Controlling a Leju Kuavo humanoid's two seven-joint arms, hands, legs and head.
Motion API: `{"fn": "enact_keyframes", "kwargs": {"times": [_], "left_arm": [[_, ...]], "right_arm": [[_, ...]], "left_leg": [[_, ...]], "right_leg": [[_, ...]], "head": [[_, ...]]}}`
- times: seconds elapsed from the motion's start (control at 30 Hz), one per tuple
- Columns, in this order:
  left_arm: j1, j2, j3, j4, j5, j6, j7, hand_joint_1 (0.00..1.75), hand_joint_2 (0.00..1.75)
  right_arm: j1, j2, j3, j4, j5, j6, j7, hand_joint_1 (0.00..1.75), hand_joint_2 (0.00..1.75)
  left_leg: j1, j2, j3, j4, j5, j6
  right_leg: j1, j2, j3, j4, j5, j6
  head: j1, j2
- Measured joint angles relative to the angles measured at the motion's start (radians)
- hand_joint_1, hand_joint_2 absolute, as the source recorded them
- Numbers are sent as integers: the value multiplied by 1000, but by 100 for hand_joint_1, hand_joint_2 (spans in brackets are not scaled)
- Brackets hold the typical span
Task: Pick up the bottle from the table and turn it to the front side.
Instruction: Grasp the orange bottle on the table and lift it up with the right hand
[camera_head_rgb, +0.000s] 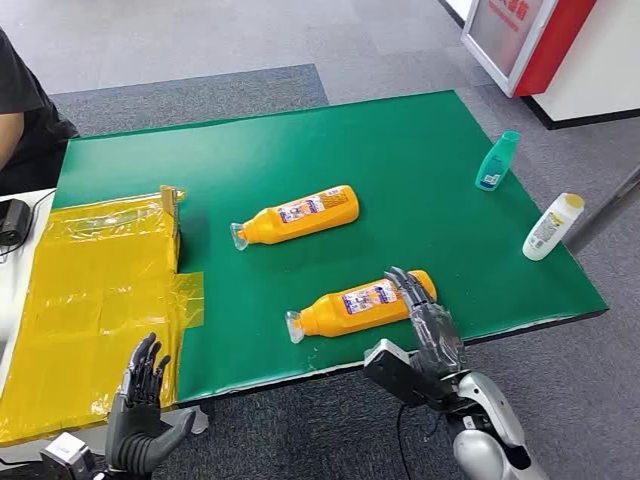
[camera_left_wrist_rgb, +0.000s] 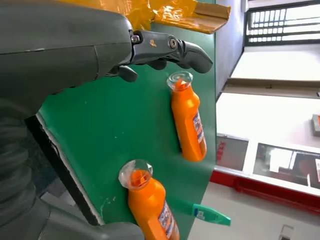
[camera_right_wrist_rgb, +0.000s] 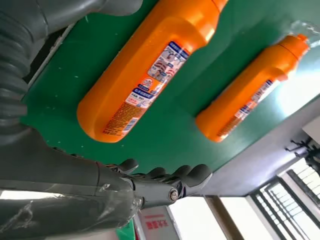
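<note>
The right robot hand (camera_head_rgb: 423, 315) is positioned at the base end of the near orange bottle (camera_head_rgb: 361, 307), fingers extended and spread over the bottle's far end. In the right wrist view the fingers (camera_right_wrist_rgb: 166, 175) lie alongside the bottle (camera_right_wrist_rgb: 145, 70) with green desk surface visible between them and the bottle; the hand has hold of nothing. The left robot hand (camera_head_rgb: 140, 405) is raised at the near edge of the desk (camera_head_rgb: 423, 160), over the yellow plastic sheet (camera_head_rgb: 83, 300), fingers apart and empty.

Task status, as judged: approach stage. The bottle has not been lifted and no rotation has begun. Remaining steps: close on the bottle, lift it, turn it to the front side.

Task item: the near orange bottle lies on its side near the front edge of the desk, clear cap (camera_head_rgb: 294, 326) pointing toward the robot's left, printed label (camera_head_rgb: 370, 297) facing up. A second orange bottle (camera_head_rgb: 302, 214) lies further back in similar orientation. A teal bottle (camera_head_rgb: 497, 161) and a white bottle (camera_head_rgb: 552, 226) lie near each other on the right side of the desk.
</note>
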Motion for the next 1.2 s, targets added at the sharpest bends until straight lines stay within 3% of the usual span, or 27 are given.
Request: {"fn": "enact_keyframes", "kwargs": {"times": [0.27, 0.5, 0.7, 1.0, 1.07, 1.13, 1.2], "left_arm": [[-37, 9, -20, 36, -15, -10, -22, 0, 175], [-80, 25, -55, 72, -15, -10, -24, 0, 175], [-98, 40, -86, 100, -16, 4, -28, 0, 175], [-106, 54, -112, 122, -18, 21, -28, 0, 175], [-107, 56, -119, 124, -18, 23, -26, 0, 175], [-108, 57, -123, 125, -18, 26, -24, 0, 175], [-108, 58, -124, 127, -18, 28, -23, 0, 175]], "right_arm": [[-193, -46, 13, 199, 33, 155, 81, 0, 175], [-392, -72, 95, 454, 47, 304, 114, 0, 175], [-511, -81, 174, 619, 38, 347, 112, 0, 175], [-587, -84, 247, 746, 49, 350, 117, 0, 175], [-596, -85, 258, 761, 53, 355, 117, 32, 175], [-602, -86, 268, 771, 55, 361, 117, 109, 175], [-605, -90, 276, 775, 55, 363, 112, 164, 175]], "left_leg": [[-1, 0, 0, 0, 3, 1], [-1, 0, -1, 0, 6, 1], [-1, 0, -1, 0, 6, 2], [-1, 0, -1, 0, 6, 2], [-1, 0, -1, 0, 6, 2], [-1, 0, 0, 0, 6, 2], [-1, 0, 0, 0, 6, 2]], "right_leg": [[-1, 0, 0, 0, 4, 1], [-1, 0, 0, 0, 5, 1], [-1, 0, -1, 0, 5, 2], [-1, 0, 0, 0, 5, 2], [-1, 0, 0, 0, 5, 2], [-1, 0, 0, 0, 6, 2], [-1, 0, 0, 0, 6, 2]], "head": [[0, 0], [0, 0], [0, 0], [0, 0], [0, 0], [0, 0], [0, 0]]}}
